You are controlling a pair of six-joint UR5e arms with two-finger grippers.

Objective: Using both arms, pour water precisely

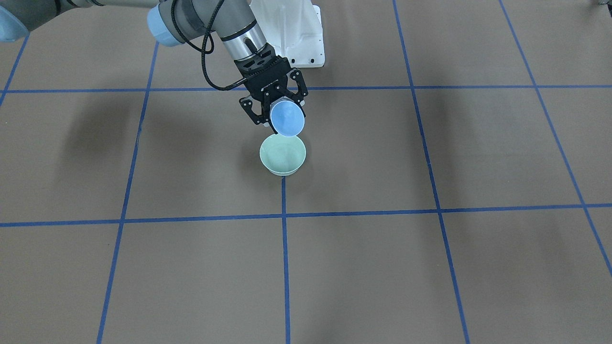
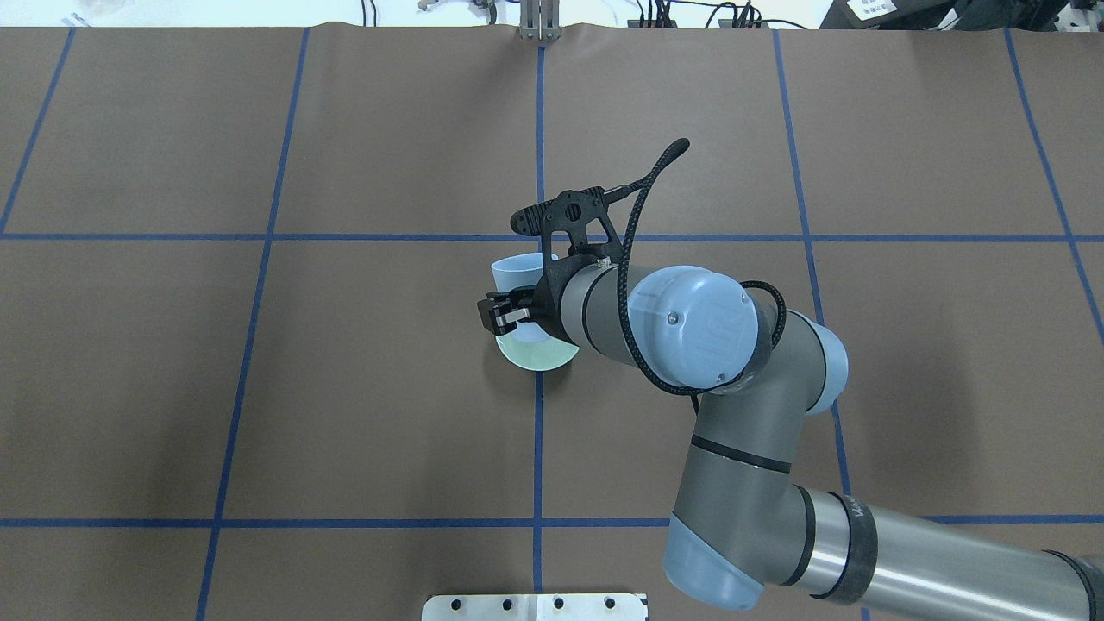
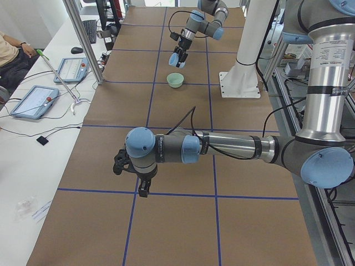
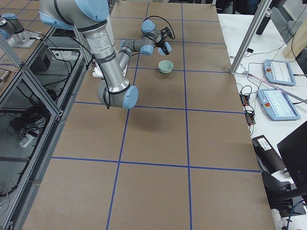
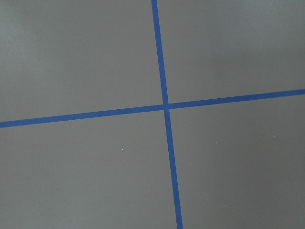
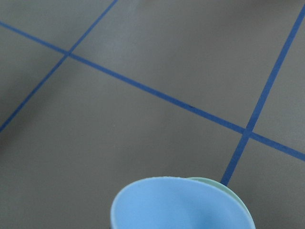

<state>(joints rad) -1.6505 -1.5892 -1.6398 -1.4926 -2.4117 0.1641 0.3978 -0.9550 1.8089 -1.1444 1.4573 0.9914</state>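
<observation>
— Brown paper table top (image 1: 430,157) with blue tape lines (image 1: 283,248) and two arms. Starting on the left: what's the left arm (image 3: 222,147) doing?

— Not much. In the left side view it's stretched low over the table. The left gripper (image 3: 143,190) hangs pointing down, at roughly 7 o'clock from the bowl. Only that side view catches it, so I can't tell if the claw is open or closed. Its wrist camera just shows a tape cross (image 5: 165,106).

— And the middle?

— There's a light-blue round cup (image 1: 287,119), tilted steeply and showing a round blue face to the front camera. It's at 12 o'clock of the mint-green round bowl (image 1: 282,170), lip just over the bowl's rim. The bowl stands on a tape line. The right gripper (image 1: 283,113) is clamped on the cup, one finger on each side. The right arm (image 2: 716,345) comes in from 4 o'clock in the overhead view.

— Water?

— No water can be seen inside the bowl. A stream would be too fine to make out.
</observation>
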